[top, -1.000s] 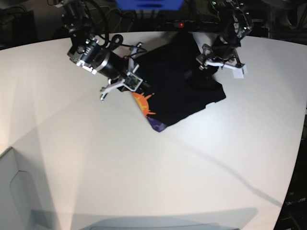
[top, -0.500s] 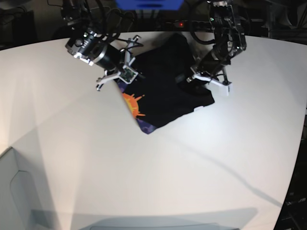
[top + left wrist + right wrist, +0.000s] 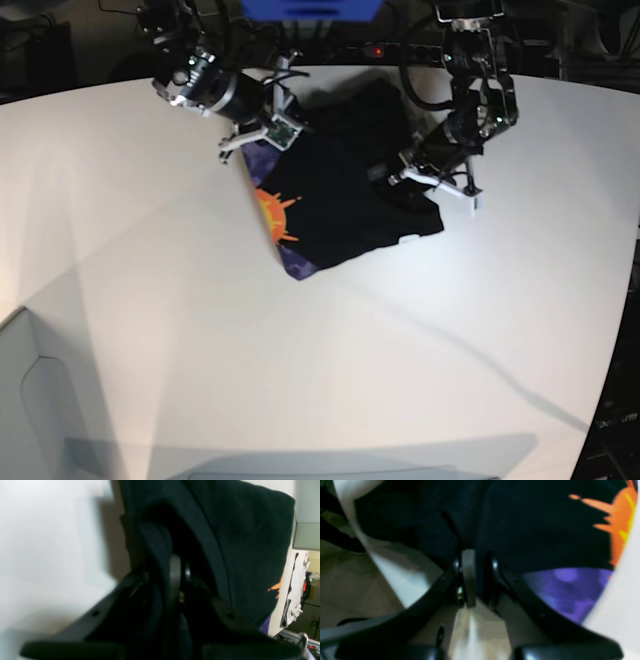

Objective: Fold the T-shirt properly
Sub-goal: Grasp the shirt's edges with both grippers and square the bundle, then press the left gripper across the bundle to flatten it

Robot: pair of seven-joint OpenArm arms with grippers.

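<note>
The black T-shirt (image 3: 345,185) lies bunched at the far middle of the white table (image 3: 300,370), its orange sunburst (image 3: 275,215) and purple patch (image 3: 300,266) facing the near left. My right gripper (image 3: 262,140) is at the shirt's far-left edge. In the right wrist view it (image 3: 478,557) is shut on a fold of the T-shirt (image 3: 532,530) beside the print. My left gripper (image 3: 408,178) is at the shirt's right side. In the left wrist view it (image 3: 180,567) is shut on a thick black fold of the T-shirt (image 3: 245,535).
A blue box (image 3: 310,8) and a power strip with a red light (image 3: 375,50) sit beyond the table's far edge. A pale box corner (image 3: 30,400) stands at the near left. The table's right edge (image 3: 625,330) drops off to dark floor.
My left gripper has come down toward the near side and shut on the shirt's right fold. My right gripper pulled its edge toward the far side, and the shirt slid left.
</note>
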